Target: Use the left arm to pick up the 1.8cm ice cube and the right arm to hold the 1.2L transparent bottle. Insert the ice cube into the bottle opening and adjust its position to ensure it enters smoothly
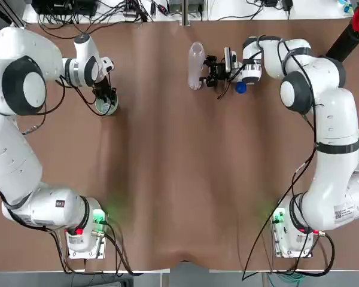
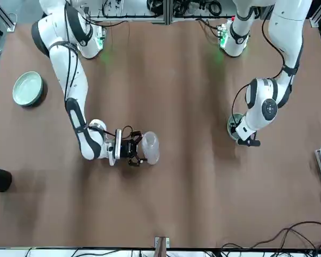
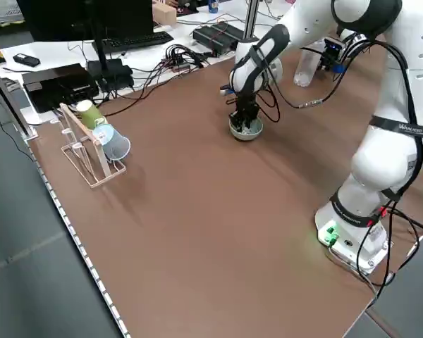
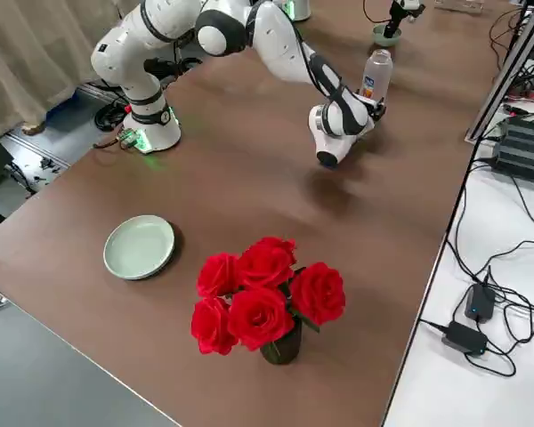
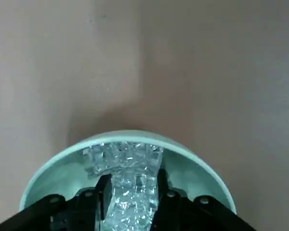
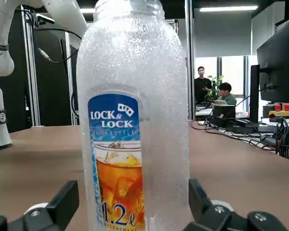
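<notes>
With my left gripper (image 5: 130, 202) down inside the pale green bowl (image 5: 202, 168) at the far left, its fingers straddle the ice cube (image 5: 127, 190), closed or not I cannot tell. The transparent bottle (image 1: 195, 64) stands upright well to the right, held between my right gripper's (image 1: 208, 71) spread fingers, mouth up.

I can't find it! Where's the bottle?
Top view: the bottle stands at the table's far middle, between the right hand's fingers, near the blue cap.
</notes>
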You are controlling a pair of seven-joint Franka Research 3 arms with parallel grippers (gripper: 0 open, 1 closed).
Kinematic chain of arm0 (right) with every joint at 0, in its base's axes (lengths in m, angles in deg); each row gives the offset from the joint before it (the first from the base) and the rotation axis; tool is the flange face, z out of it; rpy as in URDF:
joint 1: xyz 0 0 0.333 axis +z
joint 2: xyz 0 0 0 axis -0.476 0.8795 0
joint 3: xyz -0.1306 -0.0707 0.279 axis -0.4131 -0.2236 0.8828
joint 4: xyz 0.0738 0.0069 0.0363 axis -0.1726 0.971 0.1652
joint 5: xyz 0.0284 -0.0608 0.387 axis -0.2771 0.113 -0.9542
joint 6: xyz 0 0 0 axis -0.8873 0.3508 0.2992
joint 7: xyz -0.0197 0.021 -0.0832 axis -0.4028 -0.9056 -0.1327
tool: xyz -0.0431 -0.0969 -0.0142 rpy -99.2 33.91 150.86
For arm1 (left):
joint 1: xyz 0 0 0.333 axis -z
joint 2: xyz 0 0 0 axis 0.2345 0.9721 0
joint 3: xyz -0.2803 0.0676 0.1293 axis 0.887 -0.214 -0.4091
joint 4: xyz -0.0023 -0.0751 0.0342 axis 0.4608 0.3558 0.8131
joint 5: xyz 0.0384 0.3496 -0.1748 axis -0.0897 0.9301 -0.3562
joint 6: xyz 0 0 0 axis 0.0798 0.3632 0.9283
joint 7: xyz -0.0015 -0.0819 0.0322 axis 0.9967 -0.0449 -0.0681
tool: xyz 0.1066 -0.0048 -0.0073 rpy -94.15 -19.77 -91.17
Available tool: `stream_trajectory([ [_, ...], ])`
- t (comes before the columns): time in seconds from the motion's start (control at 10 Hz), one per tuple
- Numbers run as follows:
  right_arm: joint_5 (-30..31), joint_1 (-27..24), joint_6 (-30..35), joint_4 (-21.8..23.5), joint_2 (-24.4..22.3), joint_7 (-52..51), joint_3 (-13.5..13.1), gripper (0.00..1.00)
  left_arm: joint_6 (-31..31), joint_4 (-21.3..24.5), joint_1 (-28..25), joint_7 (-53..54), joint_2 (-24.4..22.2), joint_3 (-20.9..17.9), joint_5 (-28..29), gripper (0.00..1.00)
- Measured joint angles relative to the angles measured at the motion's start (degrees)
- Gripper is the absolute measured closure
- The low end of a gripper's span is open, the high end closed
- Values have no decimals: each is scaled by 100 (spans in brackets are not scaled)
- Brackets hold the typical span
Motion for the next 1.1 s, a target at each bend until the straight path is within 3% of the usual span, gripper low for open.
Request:
stream_trajectory([
  [0.6, -25, 0, 0, -1, 3, -16, 0, 0, 92, -32, 0, -37, -176, 0, 0, 60],
  [1.1, -32, 1, 0, -5, 4, -18, 0, 0, 935, -61, -24, -69, -983, -3, 0, 60],
])
